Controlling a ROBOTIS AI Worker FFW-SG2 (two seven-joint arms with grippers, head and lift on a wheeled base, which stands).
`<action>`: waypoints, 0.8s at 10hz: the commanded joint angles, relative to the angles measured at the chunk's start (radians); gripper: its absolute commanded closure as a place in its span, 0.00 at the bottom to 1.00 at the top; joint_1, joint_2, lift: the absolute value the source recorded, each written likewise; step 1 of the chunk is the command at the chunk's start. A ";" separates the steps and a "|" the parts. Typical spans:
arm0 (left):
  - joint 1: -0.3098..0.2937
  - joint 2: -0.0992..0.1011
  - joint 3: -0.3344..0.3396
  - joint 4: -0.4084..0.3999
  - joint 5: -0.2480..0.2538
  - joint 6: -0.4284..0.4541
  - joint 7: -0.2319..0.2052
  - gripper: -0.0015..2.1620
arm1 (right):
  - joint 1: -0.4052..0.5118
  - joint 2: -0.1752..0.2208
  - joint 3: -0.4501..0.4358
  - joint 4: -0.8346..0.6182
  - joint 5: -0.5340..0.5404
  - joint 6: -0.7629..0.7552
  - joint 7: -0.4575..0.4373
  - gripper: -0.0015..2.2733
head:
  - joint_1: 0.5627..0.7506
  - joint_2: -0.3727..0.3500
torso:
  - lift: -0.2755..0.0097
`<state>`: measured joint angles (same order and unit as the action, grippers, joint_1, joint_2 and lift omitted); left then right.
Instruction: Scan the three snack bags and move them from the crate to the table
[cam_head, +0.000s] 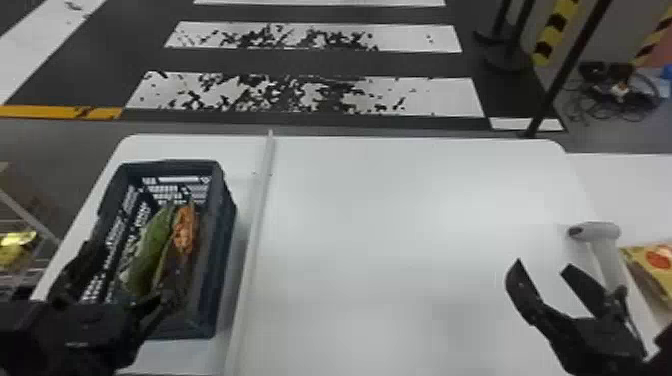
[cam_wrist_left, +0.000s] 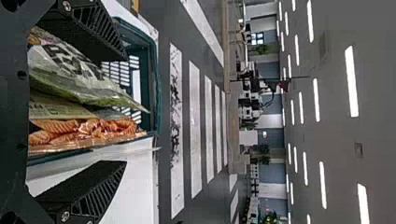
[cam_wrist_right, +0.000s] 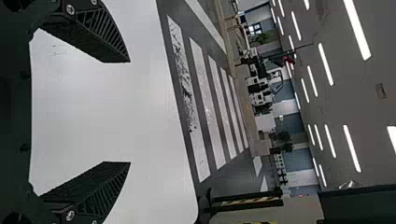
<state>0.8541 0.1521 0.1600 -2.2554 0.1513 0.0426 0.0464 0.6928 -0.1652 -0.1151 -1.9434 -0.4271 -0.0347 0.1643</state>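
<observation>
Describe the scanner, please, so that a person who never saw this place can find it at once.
Start from the white table and look near its right edge, right of the robot's right hand. The scanner there has a rounded head and a long handle. It is pale grey, whereas the bag to its right is yellow with a red patch.

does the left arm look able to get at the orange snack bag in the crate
Probably yes: the left gripper is open at the near end of the crate, whose top is open above the orange snack bag. The green bag close beside it might get pinched too.
</observation>
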 joint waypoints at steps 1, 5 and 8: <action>0.011 -0.002 0.021 0.023 -0.004 -0.013 0.004 0.05 | -0.004 0.000 0.000 0.009 -0.004 -0.006 0.000 0.05 | 0.70 0.58 | 0.75; -0.004 -0.009 0.047 0.086 -0.010 -0.046 0.021 0.07 | -0.006 0.000 -0.003 0.015 -0.013 -0.003 0.008 0.05 | 0.70 0.66 | 0.75; -0.033 -0.009 0.047 0.132 -0.006 -0.040 0.009 0.12 | 0.002 0.000 -0.015 0.014 -0.035 -0.009 0.032 0.05 | 0.70 0.67 | 0.75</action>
<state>0.8258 0.1426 0.2071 -2.1325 0.1434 0.0010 0.0548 0.6929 -0.1657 -0.1300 -1.9284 -0.4593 -0.0412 0.1964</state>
